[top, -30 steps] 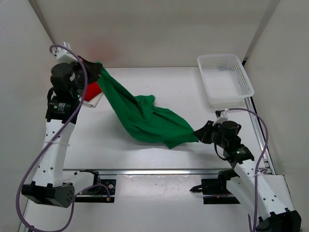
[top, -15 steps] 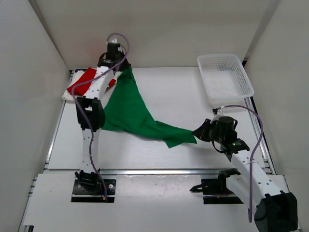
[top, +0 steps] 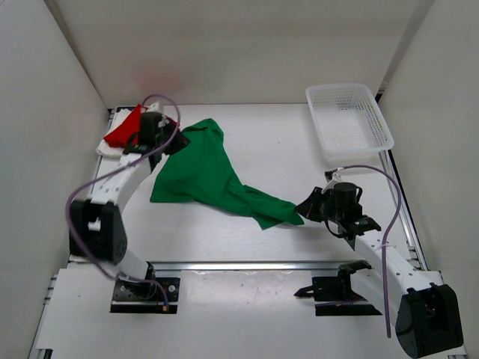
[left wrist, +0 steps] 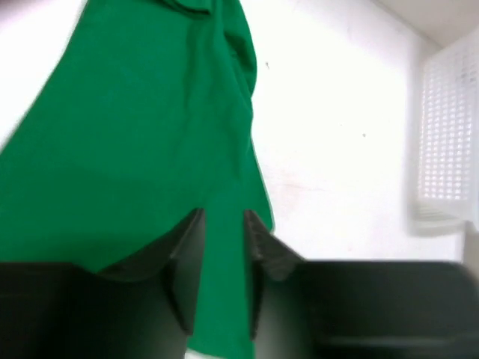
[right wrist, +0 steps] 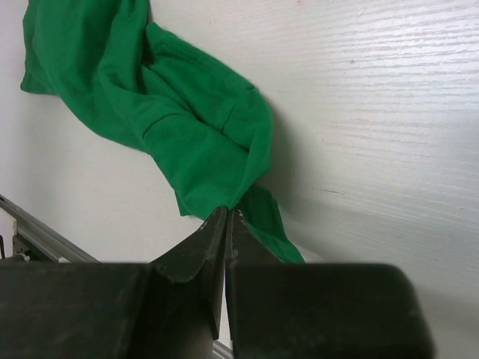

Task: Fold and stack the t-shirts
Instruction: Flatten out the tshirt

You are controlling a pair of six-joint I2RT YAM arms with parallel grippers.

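The green t-shirt [top: 206, 168] lies spread from the back left toward the front right of the table [top: 277, 142]. My right gripper [top: 303, 209] is shut on its near right corner; in the right wrist view the jaws [right wrist: 227, 211] pinch the green cloth [right wrist: 172, 127]. My left gripper [top: 179, 142] hovers at the shirt's far left end, open. The left wrist view shows its fingers [left wrist: 223, 213] parted, with green cloth [left wrist: 150, 112] behind the gap. The red t-shirt [top: 123, 129] lies on the white one [top: 105, 148] at the back left corner.
A white mesh basket [top: 348, 123] stands at the back right, seen also in the left wrist view [left wrist: 449, 134]. White walls close in the table on three sides. A metal rail [top: 247, 263] runs along the near edge.
My left arm swung down from the back wall, its jaws opened and let go of the green shirt, which now lies flatter. The right gripper kept its hold.
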